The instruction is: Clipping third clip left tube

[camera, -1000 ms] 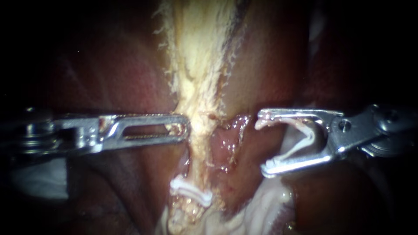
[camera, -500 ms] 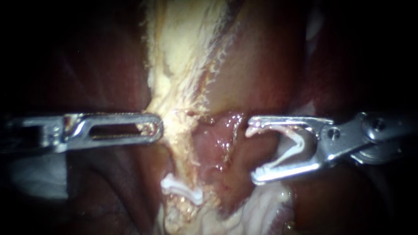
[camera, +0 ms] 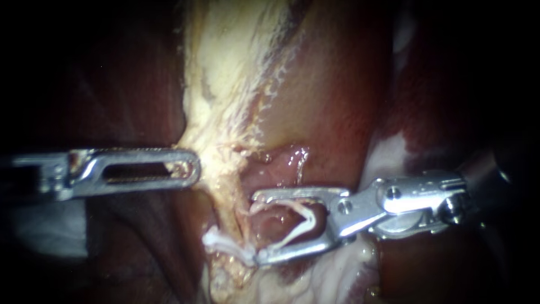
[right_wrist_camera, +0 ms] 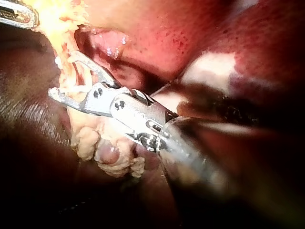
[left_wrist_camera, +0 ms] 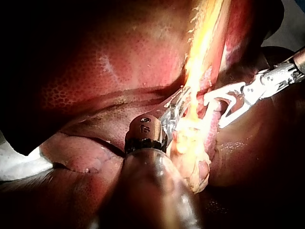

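Note:
A pale yellow tube (camera: 228, 194) runs down the middle, with a white clip (camera: 226, 245) across its lower part. My left instrument (camera: 191, 167) has its slotted jaws shut on the yellow tissue at the tube's left edge; the left wrist view shows the same grip (left_wrist_camera: 174, 114). My right instrument (camera: 257, 228) comes in from the right. Its jaws stand wide apart and carry a V-shaped white clip (camera: 295, 222) between them. Its tips reach the tube's right side just above the placed clip. In the right wrist view the jaws (right_wrist_camera: 62, 74) straddle the yellow strand (right_wrist_camera: 71, 76).
Dark red liver (camera: 337, 101) surrounds the tube on both sides. A wet pink fold (camera: 284, 169) lies just right of the tube, above the right instrument's upper jaw. Whitish tissue (camera: 337, 273) lies below the right instrument. A pale fatty band (camera: 236, 62) widens upward.
My right instrument has moved left and down, from clear of the tube to its right edge beside the placed clip. My left instrument has drawn the yellow tissue to the left.

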Robot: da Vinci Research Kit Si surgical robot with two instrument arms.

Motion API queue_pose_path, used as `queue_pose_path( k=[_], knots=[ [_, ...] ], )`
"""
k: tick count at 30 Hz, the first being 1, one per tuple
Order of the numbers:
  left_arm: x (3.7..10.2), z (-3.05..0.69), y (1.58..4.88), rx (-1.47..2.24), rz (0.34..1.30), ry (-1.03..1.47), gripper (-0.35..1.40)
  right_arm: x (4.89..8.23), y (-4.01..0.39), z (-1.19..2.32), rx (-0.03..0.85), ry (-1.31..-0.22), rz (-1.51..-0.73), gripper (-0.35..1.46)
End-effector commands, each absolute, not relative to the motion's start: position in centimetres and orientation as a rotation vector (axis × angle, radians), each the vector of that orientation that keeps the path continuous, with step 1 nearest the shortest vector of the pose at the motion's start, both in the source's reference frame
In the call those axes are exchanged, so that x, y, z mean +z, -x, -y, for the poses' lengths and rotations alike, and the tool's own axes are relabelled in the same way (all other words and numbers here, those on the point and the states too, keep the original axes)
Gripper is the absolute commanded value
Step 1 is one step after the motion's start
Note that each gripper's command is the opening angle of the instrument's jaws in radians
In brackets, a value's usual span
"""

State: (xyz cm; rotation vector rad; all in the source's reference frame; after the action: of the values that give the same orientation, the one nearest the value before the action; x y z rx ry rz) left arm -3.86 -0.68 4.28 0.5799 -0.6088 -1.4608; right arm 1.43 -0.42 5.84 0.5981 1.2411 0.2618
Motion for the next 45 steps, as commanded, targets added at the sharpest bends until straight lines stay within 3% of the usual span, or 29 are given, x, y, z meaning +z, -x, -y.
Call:
queue_pose_path(
  k=[1,18,45],
  knots=[
    [4.27,0.69,3.86,-1.461,0.609,-0.58,-0.35,5.87,-1.46,0.43,0.264,-0.602,-1.237,0.6],
    [4.22,0.71,3.87,-1.463,0.605,-0.578,-0.35,6.15,-1.87,0.49,0.256,-0.628,-1.247,0.6],
    [4.21,0.71,3.86,-1.463,0.608,-0.579,-0.35,5.88,-2.25,0.54,0.272,-0.855,-1.386,0.59]
  ],
)
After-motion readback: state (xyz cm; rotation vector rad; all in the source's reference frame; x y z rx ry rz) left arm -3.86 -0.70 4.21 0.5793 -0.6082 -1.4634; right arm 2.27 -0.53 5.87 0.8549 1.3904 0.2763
